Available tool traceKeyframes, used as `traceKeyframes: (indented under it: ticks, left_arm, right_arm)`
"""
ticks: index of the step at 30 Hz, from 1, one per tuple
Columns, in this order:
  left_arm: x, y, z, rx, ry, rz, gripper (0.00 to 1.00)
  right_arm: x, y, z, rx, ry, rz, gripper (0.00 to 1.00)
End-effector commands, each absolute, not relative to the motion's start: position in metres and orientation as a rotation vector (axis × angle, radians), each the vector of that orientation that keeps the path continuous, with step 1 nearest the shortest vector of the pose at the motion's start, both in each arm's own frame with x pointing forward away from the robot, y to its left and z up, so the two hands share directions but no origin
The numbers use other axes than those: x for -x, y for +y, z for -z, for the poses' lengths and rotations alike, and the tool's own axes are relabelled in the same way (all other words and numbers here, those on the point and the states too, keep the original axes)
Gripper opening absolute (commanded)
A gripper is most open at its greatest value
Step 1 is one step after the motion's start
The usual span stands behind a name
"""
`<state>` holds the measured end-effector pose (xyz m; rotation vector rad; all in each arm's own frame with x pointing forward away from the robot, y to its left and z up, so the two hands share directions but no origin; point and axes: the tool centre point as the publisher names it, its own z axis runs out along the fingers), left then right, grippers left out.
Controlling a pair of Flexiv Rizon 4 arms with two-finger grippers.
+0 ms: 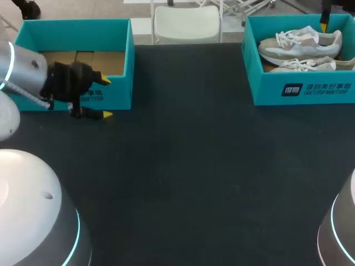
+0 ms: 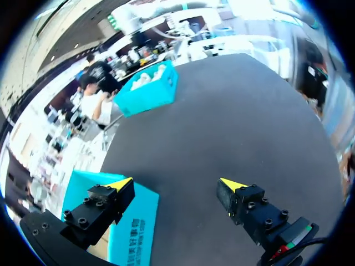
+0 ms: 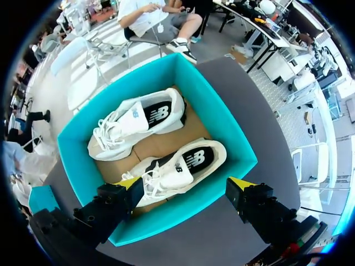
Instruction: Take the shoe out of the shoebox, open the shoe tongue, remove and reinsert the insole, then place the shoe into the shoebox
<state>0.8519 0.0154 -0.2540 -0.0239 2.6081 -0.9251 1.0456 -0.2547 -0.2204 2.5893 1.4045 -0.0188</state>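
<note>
A dark bench (image 1: 183,166) carries everything. At its far right corner stands the teal shoebox (image 1: 302,91), open on top, with a dark label (image 1: 292,89) and dark print on its front wall; I leave that print unread. A second teal box (image 1: 72,25), showing only a brown cardboard floor and bearing similar print, sits well apart from the shoebox, across the bench. Inside the shoebox two pale sneakers with white laces lie side by side: the far sneaker (image 3: 136,124) and the near sneaker (image 3: 180,169), each with a white logo on a dark insole. The right tool (image 3: 184,183) hovers over the shoebox's near wall, fingers spread wide, gripping nothing. The left tool (image 1: 105,98), far from the shoebox, is also spread and empty.
</note>
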Motion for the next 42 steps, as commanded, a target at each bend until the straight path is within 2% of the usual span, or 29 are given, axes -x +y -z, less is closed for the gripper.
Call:
traceKeyframes:
  ticks: [1,20,33,42]
  left_arm:
    - [-0.861,0.019,0.238,1.294,2.476,0.427,1.00]
    - [-0.862,0.020,0.238,1.300,2.450,0.430,1.00]
    - [-0.893,0.022,0.218,2.001,2.323,0.224,1.00]
    - [-0.894,0.035,0.204,2.226,2.249,0.185,1.00]
  right_arm:
    - [-1.038,-0.253,0.221,-2.487,1.358,-0.078,1.00]
    - [-1.038,-0.253,0.221,-2.487,1.358,-0.078,1.00]
    - [-0.974,-0.232,0.208,-2.595,1.573,0.058,1.00]
    - [-0.933,-0.224,0.202,-2.615,1.598,0.093,1.00]
